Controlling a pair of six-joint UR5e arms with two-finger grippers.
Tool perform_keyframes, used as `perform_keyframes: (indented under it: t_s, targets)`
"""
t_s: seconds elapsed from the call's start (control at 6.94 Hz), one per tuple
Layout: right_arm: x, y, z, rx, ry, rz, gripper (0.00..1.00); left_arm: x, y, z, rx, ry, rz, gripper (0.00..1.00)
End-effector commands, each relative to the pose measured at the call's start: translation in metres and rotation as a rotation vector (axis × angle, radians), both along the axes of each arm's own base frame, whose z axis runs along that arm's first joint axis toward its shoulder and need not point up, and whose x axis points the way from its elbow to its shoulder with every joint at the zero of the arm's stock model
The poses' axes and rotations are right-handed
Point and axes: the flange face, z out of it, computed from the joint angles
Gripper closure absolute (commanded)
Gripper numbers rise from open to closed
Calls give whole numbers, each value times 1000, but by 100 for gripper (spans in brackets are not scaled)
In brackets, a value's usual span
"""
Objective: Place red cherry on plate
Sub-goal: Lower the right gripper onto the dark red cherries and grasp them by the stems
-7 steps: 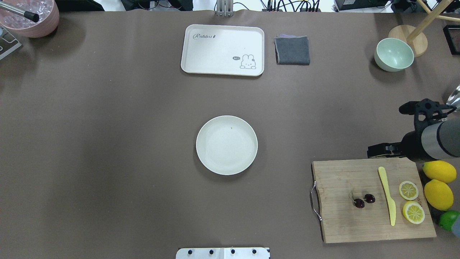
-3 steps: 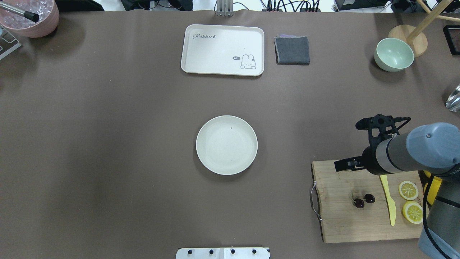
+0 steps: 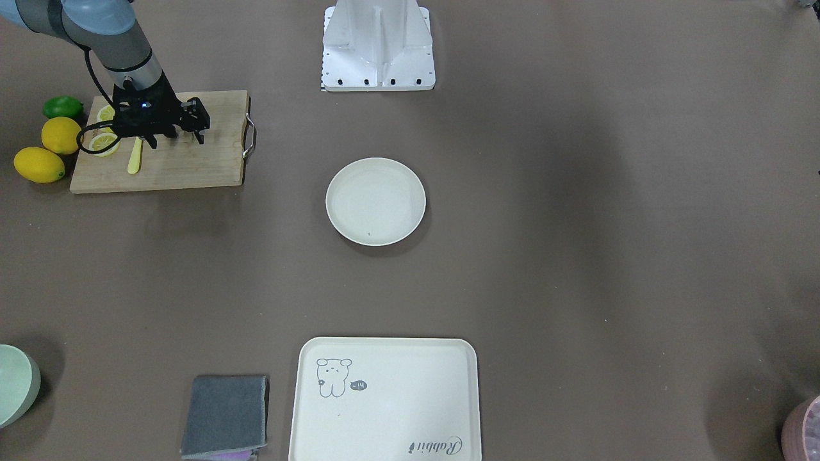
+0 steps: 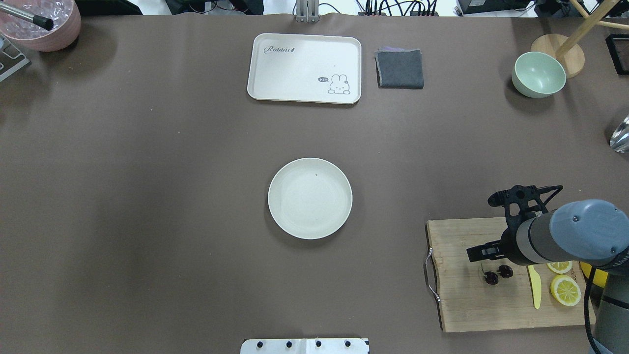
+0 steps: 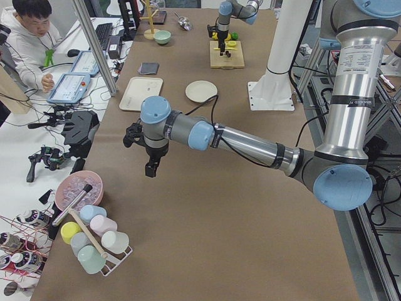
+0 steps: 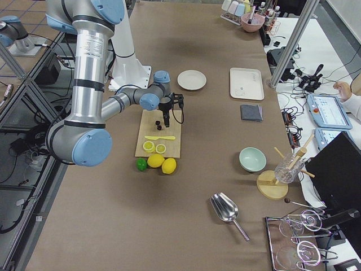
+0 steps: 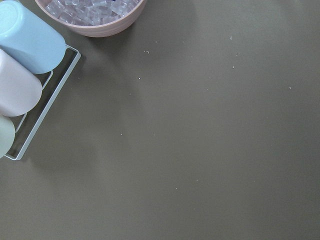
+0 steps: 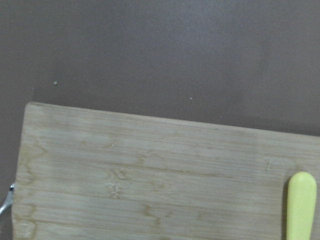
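The red cherry, two tiny dark fruits on one stem, lies on the wooden cutting board at the near right. My right gripper hovers over the board just beyond the cherry, its fingers apart and holding nothing. The right wrist view shows only the board's corner and the end of the knife's handle. The round cream plate sits bare at the table's middle, well left of the board. My left gripper hangs over the table's left end and shows only in the left side view, holding nothing, but I cannot tell whether it is open or closed.
On the board lie a yellow knife and lemon slices. Beside it are whole lemons and a lime. At the far edge are a rabbit tray, a grey cloth and a green bowl. A cup rack stands at the left end.
My right arm has swung in from the right edge, left and back toward the robot, bringing the gripper over the board beside the cherry. Cherry and plate have not moved.
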Motion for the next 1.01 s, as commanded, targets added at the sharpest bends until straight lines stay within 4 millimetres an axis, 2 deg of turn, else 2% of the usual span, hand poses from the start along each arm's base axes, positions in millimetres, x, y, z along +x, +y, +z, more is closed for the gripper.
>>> perform_keyframes:
  t_s: [0.0, 0.43, 0.86]
  targets:
    - [-10, 16, 3, 7, 11, -38, 14, 0, 0, -2, 3, 0, 0, 2]
    - [-22, 37, 3, 5, 45, -104, 17, 0, 0, -1, 2, 0, 0, 2]
    - [-27, 44, 3, 8, 46, -122, 35, 1, 0, -2, 5, 0, 2, 2]
